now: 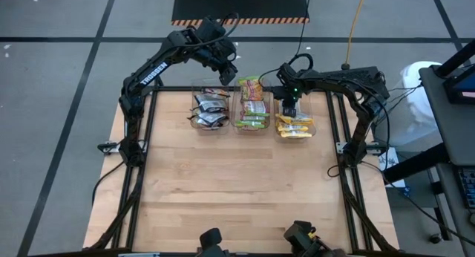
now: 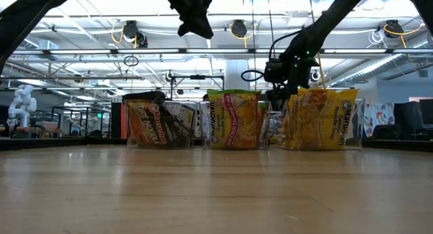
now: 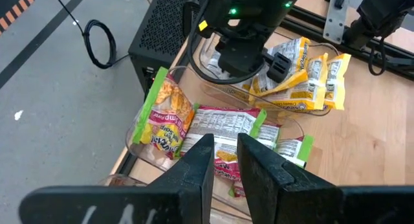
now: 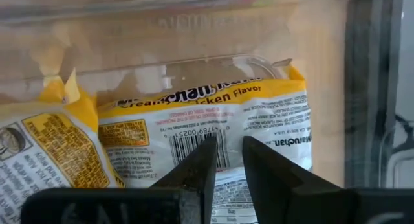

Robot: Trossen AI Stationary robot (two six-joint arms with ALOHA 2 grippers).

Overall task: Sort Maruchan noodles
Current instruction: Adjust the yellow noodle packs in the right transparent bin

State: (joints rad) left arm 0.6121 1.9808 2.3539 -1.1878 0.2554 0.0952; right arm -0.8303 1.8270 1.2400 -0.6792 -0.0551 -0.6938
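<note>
Three clear bins stand side by side at the table's far side. The left bin holds black packets [image 1: 210, 108], the middle bin lime-green and pink packets [image 1: 252, 108], the right bin yellow packets [image 1: 295, 127]. A green packet [image 3: 165, 114] leans upright against the middle bin's far end. My right gripper [image 1: 288, 108] is part open and low over the yellow bin's far end, close above a yellow packet [image 4: 213, 123]. My left gripper [image 1: 226, 73] is part open and empty, high above the far ends of the black and green bins [image 2: 196, 24]. My right gripper points down at the yellow packet's printed back [image 4: 194, 143], which lies flat in the bin. Nothing is between its fingers. Whether the fingertips touch the packet, I cannot tell.
The bare wooden tabletop [image 1: 237, 190] stretches from the bins to the near edge. Black frame rails [image 1: 145, 153] run along the table's left and right sides. A black perforated box [image 3: 165, 30] and cables lie on the floor beyond the far edge.
</note>
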